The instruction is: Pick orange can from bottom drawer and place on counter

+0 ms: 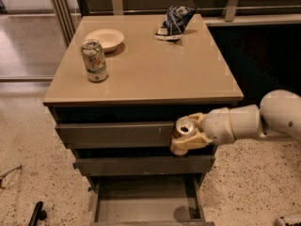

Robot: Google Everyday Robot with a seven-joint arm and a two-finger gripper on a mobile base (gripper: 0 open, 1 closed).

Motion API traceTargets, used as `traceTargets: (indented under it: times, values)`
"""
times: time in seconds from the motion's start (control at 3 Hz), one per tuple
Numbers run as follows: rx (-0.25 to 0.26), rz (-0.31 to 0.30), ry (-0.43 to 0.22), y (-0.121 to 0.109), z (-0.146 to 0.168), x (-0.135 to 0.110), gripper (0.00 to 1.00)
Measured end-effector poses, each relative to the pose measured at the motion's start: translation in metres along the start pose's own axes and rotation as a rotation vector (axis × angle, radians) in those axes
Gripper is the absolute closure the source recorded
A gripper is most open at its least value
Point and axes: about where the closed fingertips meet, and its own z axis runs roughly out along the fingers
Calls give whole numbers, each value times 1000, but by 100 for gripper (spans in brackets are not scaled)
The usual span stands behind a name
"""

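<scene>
progress, as we judge it, is past the midpoint: the pick looks done and the placing is left. the tabletop (155, 65) is the broadest thing in view and does not yet carry the task's can. below it the bottom drawer (141, 202) stands pulled open; we see no can in its shallow grey interior, only a dark patch near the front right. the white arm (254, 119) reaches in from the right at the height of the top drawer (113, 134). its gripper (186, 136) hangs just in front of that drawer's face, clamped on the orange can (184, 126), which is held tipped well over with its silver top showing, below the tabletop's front edge and well above the open drawer.

for room, we think the overhanging front lip is the edge to mind: the can has to rise clear of it before going inward. the front right and middle of the tabletop are bare and wide. the rest sits apart from that stretch: a crumpled bag (175, 20) at the back, a pale bowl (104, 38) at the back left, and a green-and-white can (94, 60) just in front of the bowl.
</scene>
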Motion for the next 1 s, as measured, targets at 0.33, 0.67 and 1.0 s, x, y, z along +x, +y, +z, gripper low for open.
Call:
traceTargets:
  times: [0.33,0.67,1.0]
  values:
    - [13,-49,21,4,-17,-32,100]
    - [6,-52,21,6,-20,-39,100]
    - [-7,-60,22,8,-29,-62,100]
